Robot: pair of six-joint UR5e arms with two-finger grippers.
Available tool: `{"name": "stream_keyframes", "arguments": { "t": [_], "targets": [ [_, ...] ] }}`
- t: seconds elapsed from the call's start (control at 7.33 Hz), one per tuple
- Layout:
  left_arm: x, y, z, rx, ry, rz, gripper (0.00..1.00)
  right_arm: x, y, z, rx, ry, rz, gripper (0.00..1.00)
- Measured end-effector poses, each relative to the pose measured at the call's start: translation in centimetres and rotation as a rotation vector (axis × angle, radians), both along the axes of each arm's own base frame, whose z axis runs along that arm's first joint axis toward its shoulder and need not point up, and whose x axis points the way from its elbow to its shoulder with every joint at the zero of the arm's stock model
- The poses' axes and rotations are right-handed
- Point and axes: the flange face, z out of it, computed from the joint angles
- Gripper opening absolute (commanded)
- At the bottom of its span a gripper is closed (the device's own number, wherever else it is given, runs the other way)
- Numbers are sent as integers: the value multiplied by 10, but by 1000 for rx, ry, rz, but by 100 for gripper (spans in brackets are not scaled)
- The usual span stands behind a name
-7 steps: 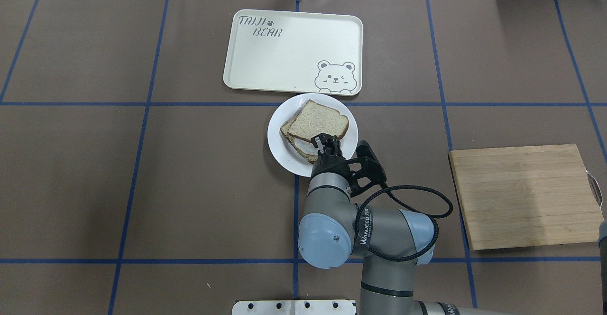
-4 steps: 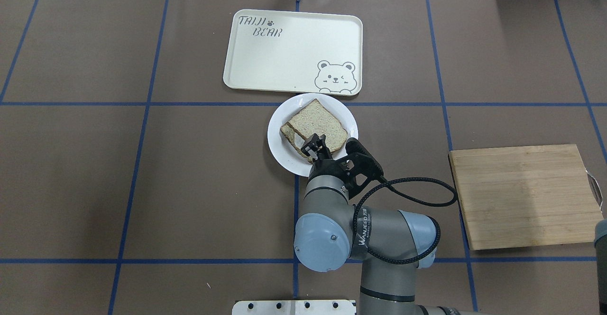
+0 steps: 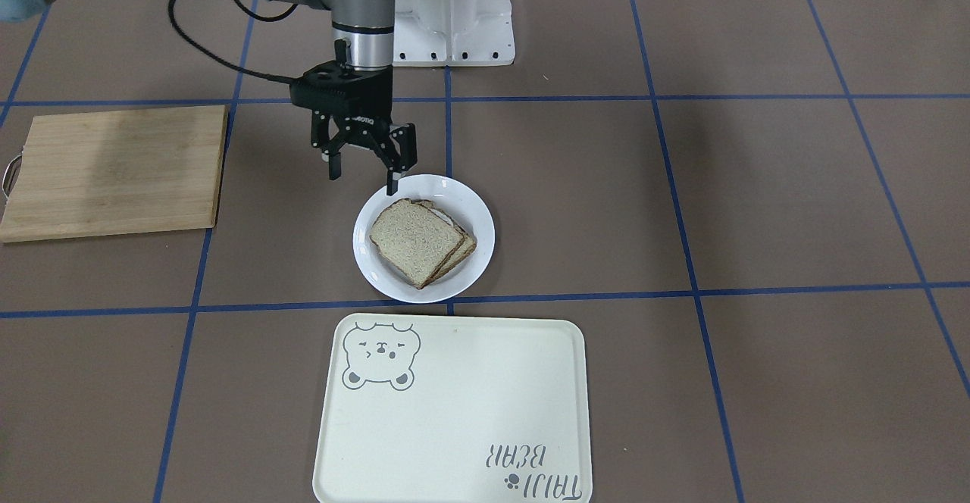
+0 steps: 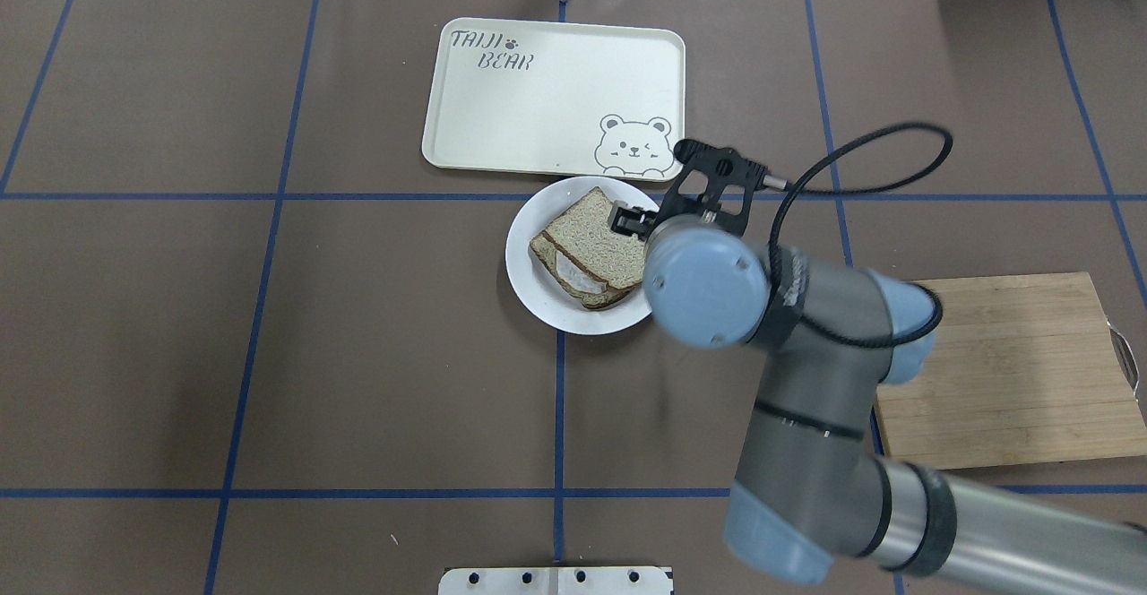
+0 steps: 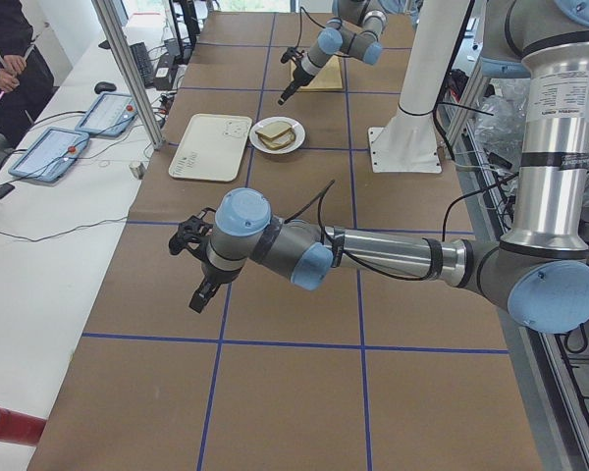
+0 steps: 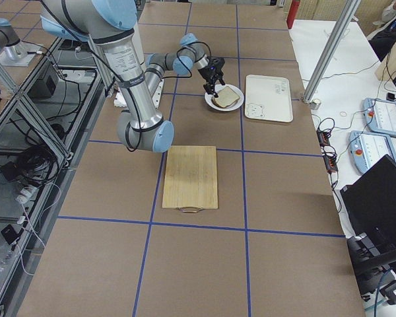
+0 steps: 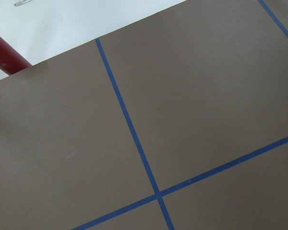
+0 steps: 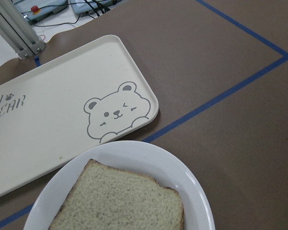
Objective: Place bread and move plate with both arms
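The plain bread point(image 3: 413, 239) lies on top of a slice with egg white showing point(image 4: 573, 274), both on the white plate point(image 3: 379, 272). The bread point(image 4: 587, 235) and plate point(image 4: 524, 263) sit just in front of the tray. My right gripper point(image 3: 364, 179) is open and empty, and hangs above the plate's robot-side edge, clear of the bread. In the overhead view the right gripper point(image 4: 627, 219) is partly hidden by its wrist. The right wrist view shows the bread point(image 8: 120, 201) and plate point(image 8: 134, 153) below. My left gripper point(image 5: 201, 285) shows only in the exterior left view, far from the plate; it is open.
The cream bear-print tray point(image 4: 538, 93) lies just beyond the plate and also shows in the front view point(image 3: 455, 412). A wooden cutting board point(image 4: 1004, 371) lies on the robot's right. The white base stand point(image 3: 455, 10) is at the robot's edge. The left wrist view shows brown table with blue lines, and a red pole and white surface at the top left.
The right arm has swung its elbow to the right. Its gripper has risen from the bread's near edge and now hangs open above the plate. The bread stays on the lower slice.
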Motion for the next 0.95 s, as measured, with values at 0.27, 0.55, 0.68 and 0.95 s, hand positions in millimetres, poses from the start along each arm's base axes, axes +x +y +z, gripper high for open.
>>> {"name": "stream_keyframes", "arguments": {
  "t": [0.27,0.55,0.68,0.95],
  "targets": [
    [8,1,-16,74,70,29,99,113,-92,45,19,134,-283,100],
    [54,-7,-43,94,148,76,99,255,-157,119,44,182,-541,100],
    [88,-11,-62,40,215,65,99,324,-168,165,61,176,-642,100],
    [167,-10,-103,-153,416,-4,99,440,-151,258,77,131,-752,100]
  ]
}}
